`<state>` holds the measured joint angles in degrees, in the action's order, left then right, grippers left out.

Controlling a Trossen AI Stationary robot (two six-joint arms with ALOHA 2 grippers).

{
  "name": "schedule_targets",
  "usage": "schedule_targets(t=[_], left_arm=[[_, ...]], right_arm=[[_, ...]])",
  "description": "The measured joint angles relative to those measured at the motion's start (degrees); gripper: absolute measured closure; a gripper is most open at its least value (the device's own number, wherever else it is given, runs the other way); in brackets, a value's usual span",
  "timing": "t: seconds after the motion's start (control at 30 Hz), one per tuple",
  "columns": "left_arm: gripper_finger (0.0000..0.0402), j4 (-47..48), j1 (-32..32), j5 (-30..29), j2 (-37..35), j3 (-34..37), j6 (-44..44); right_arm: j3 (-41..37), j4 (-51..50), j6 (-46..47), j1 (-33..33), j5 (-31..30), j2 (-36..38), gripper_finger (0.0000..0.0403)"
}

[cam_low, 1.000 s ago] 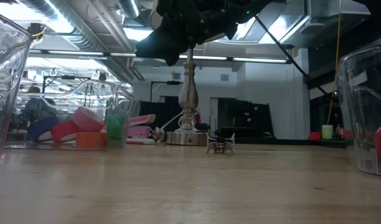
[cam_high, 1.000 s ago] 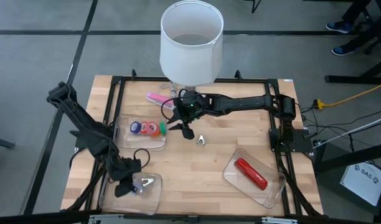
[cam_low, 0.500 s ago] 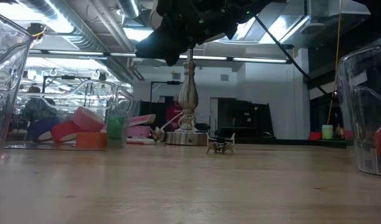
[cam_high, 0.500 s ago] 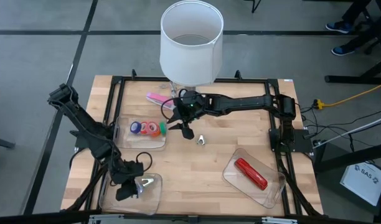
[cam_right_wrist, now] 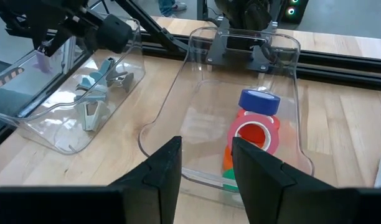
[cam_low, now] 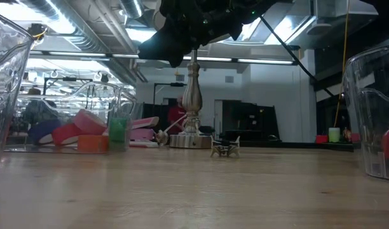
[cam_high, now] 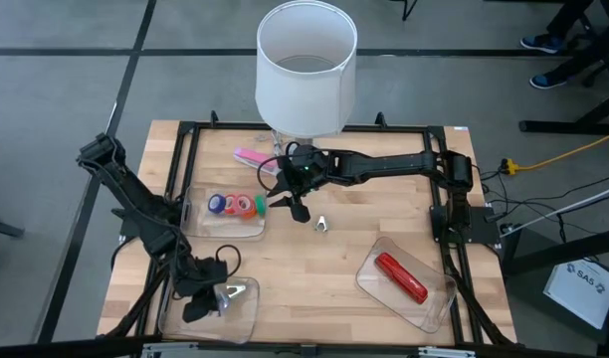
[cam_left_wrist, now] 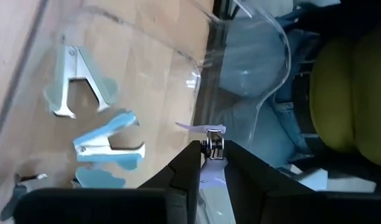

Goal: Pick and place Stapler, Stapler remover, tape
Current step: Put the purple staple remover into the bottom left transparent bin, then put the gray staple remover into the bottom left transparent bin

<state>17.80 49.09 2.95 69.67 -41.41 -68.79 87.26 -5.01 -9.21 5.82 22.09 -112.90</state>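
Several pale-blue staple removers (cam_left_wrist: pixel 83 78) and a grey one lie in the clear tray (cam_high: pixel 247 316) at the near-left corner. Left gripper (cam_high: pixel 198 301) hangs over that tray, clenched on a lilac staple remover (cam_left_wrist: pixel 213 132); grip looks slack, so I judge this the drop-off step. Near right: red stapler (cam_high: pixel 400 277) already sits in its own tray (cam_high: pixel 369 261). Mid-table: one loose staple remover (cam_high: pixel 322 225) stands on bare wood, apart from every tray. Just beyond it the right gripper (cam_right_wrist: pixel 206 165) hovers, fingers apart and empty, beside the tape tray (cam_high: pixel 200 227) holding the coloured tape rolls (cam_high: pixel 237 204). Farther back a pink stapler (cam_high: pixel 250 157) lies on the table by the base of the white-shaded lamp (cam_high: pixel 306 60). Next, probably: let the lilac one fall clear inside the walls, then fetch the loose remover and pink stapler.
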Motion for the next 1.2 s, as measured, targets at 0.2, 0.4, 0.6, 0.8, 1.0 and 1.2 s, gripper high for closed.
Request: schedule_targets(t=[0.2, 0.4, 0.6, 0.8, 1.0, 1.2], left_arm=[[0.0316, 0.18, 1.25, -1.99, -0.07, 0.0, 0.1], [0.0276, 4.13, 4.9, -6.3, -2.19, 0.0, -0.29], [0.0261, 10.2, 7.31, -10.33, -4.83, 0.0, 1.28], [0.0274, 15.65, 7.81, -15.23, -7.76, 0.02, 7.72], [0.0285, 19.21, 6.81, -21.66, -10.71, 0.41, 15.47], [0.0291, 11.57, 3.38, -21.5, -16.47, 7.38, 21.31]], right_arm=[[0.0, 0.01, -0.02, 0.0, 0.0, 0.0, 0.0261], [0.0, 0.01, -0.02, 0.0, 0.0, 0.0, 0.0261], [0.0, 0.01, 0.01, 0.0, 0.0, 0.0, 0.0261], [-0.02, 0.12, 1.28, -0.22, -0.01, 0.0, 0.0261], [-0.02, -2.17, 4.71, -0.91, 0.02, 0.0, 0.0261], [-0.04, -6.53, 6.05, -0.87, 0.02, 0.0, 0.0261]])
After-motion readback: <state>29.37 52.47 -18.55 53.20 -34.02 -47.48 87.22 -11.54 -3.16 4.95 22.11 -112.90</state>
